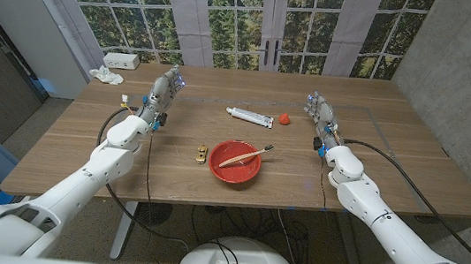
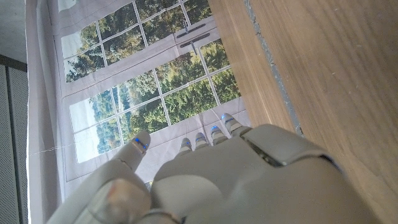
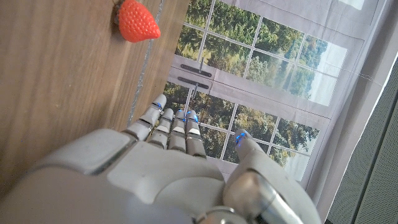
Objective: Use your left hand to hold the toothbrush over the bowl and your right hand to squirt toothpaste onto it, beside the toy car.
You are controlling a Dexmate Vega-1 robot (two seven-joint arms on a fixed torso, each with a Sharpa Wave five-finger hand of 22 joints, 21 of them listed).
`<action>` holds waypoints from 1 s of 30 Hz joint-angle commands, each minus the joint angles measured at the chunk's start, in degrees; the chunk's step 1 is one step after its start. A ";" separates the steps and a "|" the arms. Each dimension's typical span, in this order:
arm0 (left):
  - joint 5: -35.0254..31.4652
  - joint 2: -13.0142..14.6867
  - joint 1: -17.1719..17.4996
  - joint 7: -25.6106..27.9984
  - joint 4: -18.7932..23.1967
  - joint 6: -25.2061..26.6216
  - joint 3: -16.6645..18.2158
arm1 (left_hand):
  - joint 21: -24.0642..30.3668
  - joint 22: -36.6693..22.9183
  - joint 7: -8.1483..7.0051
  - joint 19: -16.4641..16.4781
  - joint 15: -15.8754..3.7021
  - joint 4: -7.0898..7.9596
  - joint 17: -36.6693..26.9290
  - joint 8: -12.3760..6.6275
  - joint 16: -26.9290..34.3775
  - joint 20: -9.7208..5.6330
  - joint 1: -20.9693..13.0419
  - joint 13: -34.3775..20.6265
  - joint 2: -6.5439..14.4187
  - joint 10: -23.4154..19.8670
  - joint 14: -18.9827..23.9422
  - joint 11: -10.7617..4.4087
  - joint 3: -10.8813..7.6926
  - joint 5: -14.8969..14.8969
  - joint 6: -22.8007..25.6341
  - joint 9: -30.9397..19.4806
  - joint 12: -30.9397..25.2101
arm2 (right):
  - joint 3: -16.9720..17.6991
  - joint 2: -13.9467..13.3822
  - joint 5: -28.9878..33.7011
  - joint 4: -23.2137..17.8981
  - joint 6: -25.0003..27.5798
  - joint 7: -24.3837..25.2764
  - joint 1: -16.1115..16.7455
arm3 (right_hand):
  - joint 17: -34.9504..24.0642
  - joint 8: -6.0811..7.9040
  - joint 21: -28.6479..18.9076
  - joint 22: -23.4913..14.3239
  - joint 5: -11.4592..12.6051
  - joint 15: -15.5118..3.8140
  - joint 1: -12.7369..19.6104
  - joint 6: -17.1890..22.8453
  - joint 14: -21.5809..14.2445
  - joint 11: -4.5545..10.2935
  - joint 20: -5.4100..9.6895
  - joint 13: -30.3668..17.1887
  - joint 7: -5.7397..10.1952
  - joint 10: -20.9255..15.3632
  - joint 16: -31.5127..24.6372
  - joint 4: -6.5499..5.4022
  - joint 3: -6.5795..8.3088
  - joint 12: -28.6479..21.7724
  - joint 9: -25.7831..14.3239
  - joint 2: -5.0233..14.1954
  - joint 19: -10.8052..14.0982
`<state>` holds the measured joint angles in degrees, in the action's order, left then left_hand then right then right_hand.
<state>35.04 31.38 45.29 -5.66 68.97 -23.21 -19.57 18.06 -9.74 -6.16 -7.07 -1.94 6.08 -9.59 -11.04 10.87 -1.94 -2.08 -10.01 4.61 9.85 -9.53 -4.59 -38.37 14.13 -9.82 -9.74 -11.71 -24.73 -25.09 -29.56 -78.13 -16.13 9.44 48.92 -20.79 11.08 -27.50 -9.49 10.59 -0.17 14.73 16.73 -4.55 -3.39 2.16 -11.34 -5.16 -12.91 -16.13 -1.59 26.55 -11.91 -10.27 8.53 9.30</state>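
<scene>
A red bowl point(image 1: 235, 162) stands near the table's front middle, and a toothbrush with a wooden handle point(image 1: 247, 156) lies across it. A small yellow toy car point(image 1: 202, 153) sits just left of the bowl. Beyond them lies a white toothpaste tube point(image 1: 250, 117). My left hand point(image 1: 161, 95) is raised over the table's left part, its fingers apart, holding nothing; its back point(image 2: 249, 180) faces the wrist camera. My right hand point(image 1: 322, 113) stands likewise at the right, open and empty, and its back point(image 3: 168, 174) shows in the right wrist view.
A red toy strawberry point(image 1: 284, 118) point(image 3: 138, 21) lies right of the tube, near my right hand. Crumpled white cloth point(image 1: 109, 74) and a white box point(image 1: 121, 61) lie at the back left corner. Windows line the wall behind.
</scene>
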 commanded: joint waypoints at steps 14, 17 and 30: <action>-13.60 5.71 1.60 7.72 9.15 0.27 -2.59 | 0.34 -0.33 -0.50 4.67 -0.33 -3.35 -0.02 -0.74 0.15 0.63 -1.96 -0.25 3.09 0.49 2.03 0.36 -0.33 -0.60 3.43 -0.23 -0.67 | 1.20 -0.56 0.78 -2.44 -0.85 2.78 2.64 | 0.84 0.33 0.76 -0.14 -0.18 0.87 2.61 0.91 -1.76 -0.66 -1.15 -0.19 -0.65 -1.30 -0.13 3.17 0.57 -0.49 -0.22 -0.41 1.71; -14.67 6.26 1.87 8.21 10.25 0.48 -2.68 | 0.39 -0.35 -0.41 5.41 -0.37 -3.84 -0.01 -0.73 0.17 0.79 -2.19 -0.25 3.13 -0.36 2.79 0.34 -0.41 -0.71 4.00 -0.24 -0.78 | 1.31 -0.56 0.75 -2.44 -1.17 2.78 2.87 | 0.92 0.34 0.88 -0.15 -0.18 0.96 2.76 1.02 -1.80 -0.78 -1.17 -0.20 -0.68 -1.41 -0.09 3.44 0.60 -0.49 -0.22 -0.36 1.85; -20.68 8.92 3.00 10.30 14.61 0.23 -2.87 | 0.44 -0.40 0.18 6.97 -0.38 -4.87 -0.02 -0.72 0.19 1.15 -2.66 -0.26 3.29 -2.29 4.51 0.36 -0.63 -0.98 5.56 -0.24 -1.04 | 1.95 -0.68 1.17 -3.23 -2.93 3.55 4.42 | 1.06 0.35 1.20 -0.18 -0.22 0.82 2.94 1.29 -1.93 -0.74 -1.19 -0.21 -0.74 -1.74 -0.04 3.94 0.55 -0.52 -0.23 -0.21 2.12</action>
<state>20.78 38.16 47.43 2.07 79.97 -23.05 -22.17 18.06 -10.01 -5.90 -0.44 -2.04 1.45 -9.61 -11.48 10.87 -0.65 -4.03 -10.00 5.52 7.93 -5.51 -4.37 -38.87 13.29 -4.66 -9.74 -12.41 -23.49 -25.57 -28.61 -80.49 -17.94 12.37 51.78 -19.66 11.07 -26.62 -9.47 10.37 0.62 16.91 17.39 -5.96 -4.19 1.02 -11.33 -5.82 -14.14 -16.13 1.98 27.05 -11.90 -10.26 8.30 11.26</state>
